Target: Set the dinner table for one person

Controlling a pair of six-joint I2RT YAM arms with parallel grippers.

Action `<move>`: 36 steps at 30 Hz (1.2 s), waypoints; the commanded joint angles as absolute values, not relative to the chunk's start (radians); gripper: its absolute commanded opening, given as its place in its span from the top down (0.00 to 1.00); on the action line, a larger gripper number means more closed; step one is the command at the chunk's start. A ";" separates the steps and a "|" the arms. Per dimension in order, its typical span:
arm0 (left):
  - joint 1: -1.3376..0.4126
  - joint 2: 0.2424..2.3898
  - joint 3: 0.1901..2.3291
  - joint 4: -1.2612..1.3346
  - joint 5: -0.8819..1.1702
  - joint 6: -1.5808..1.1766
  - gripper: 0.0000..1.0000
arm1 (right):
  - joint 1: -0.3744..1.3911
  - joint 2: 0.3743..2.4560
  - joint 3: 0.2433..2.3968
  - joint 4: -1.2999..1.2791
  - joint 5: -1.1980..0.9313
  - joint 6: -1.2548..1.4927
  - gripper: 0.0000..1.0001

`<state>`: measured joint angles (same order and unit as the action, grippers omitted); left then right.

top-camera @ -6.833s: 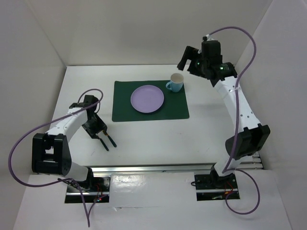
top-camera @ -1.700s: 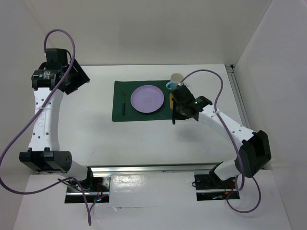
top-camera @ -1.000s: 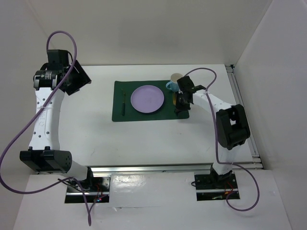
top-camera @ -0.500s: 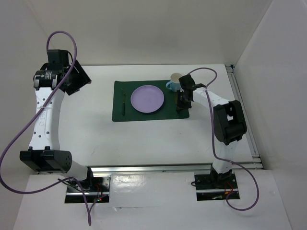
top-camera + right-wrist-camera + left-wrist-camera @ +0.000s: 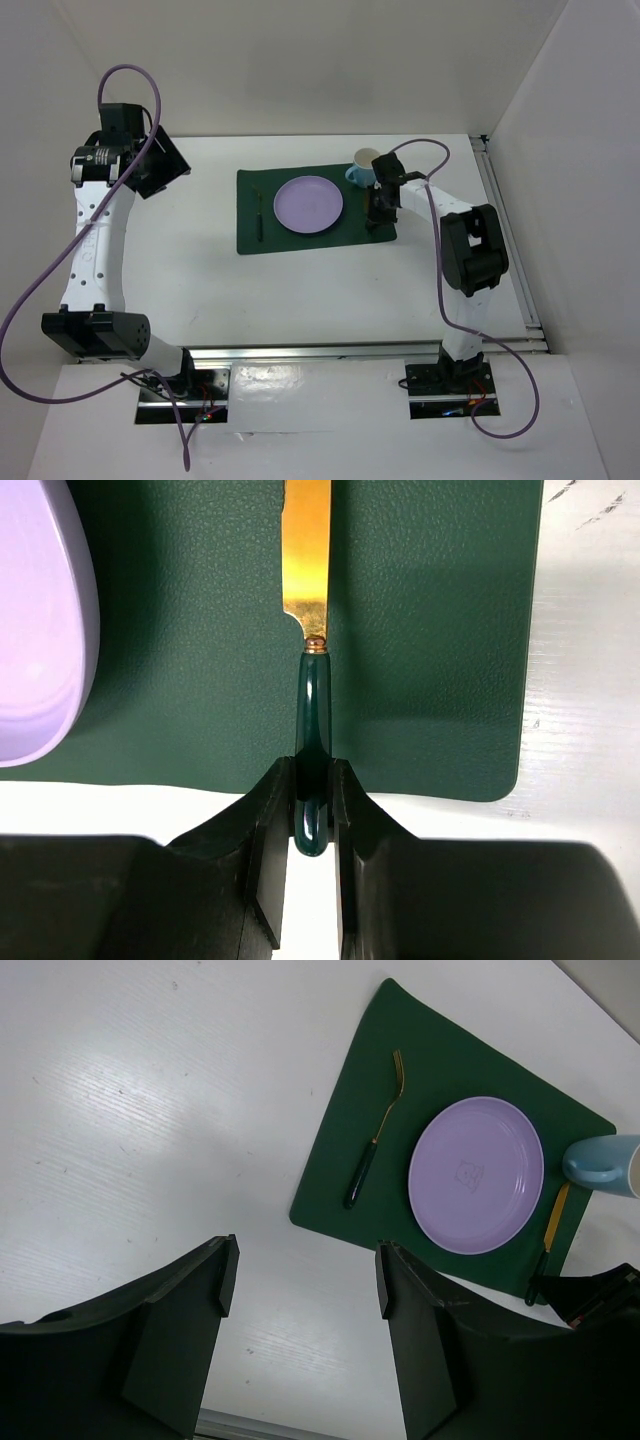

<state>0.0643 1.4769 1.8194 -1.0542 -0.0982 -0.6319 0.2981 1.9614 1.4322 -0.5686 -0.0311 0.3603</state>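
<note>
White and matte, the dinner table [image 5: 300, 290] spread in a wide rectangle, far broader than the leathery-grained dark green placemat [image 5: 310, 243] lying on its far middle; a wide band of white tabletop lay between the mat's rounded near corners and the arm bases. Smooth and round, the lilac plate [image 5: 308, 204] sat mid-mat, a faint mark at its centre; a gold-tined fork [image 5: 260, 215] lay left of it, a pale blue mug [image 5: 366, 168] stood at the far right corner, its contents unclear. Right of the plate lay the knife [image 5: 311, 710], gold blade, glossy green handle overhanging the mat's near edge; the right gripper [image 5: 311, 790] pinched that handle's end. The left gripper [image 5: 305, 1260] hung spread wide, holding nothing, above the far left.
</note>
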 commanded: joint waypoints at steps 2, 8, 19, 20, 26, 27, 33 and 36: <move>0.069 1.479 1.845 -1.032 -0.101 -0.620 0.26 | 0.298 1.934 1.447 -0.497 -0.018 0.339 1.00; 0.069 1.479 1.826 -1.032 -0.101 -0.620 0.26 | 0.298 1.956 1.436 -0.497 0.014 0.319 0.80; 0.069 1.479 1.805 -1.032 -0.092 -0.620 0.26 | 0.298 1.933 1.427 -0.509 0.043 0.328 0.37; 0.069 1.479 1.805 -1.032 -0.092 -0.611 0.26 | 0.298 1.919 1.427 -0.520 0.052 0.328 0.37; 0.069 1.479 1.752 -1.014 -0.067 -0.601 0.26 | 0.284 1.810 1.417 -0.545 0.061 0.347 0.35; 0.069 1.488 1.738 -1.003 -0.045 -0.589 0.26 | 0.275 1.795 1.417 -0.558 0.061 0.359 0.31; 0.069 1.497 1.547 -0.977 0.031 -0.566 0.26 | 0.163 1.662 1.362 -0.633 0.038 0.403 0.00; 0.069 1.497 1.439 -0.940 0.074 -0.566 0.16 | 0.068 1.580 1.312 -0.675 0.038 0.468 0.00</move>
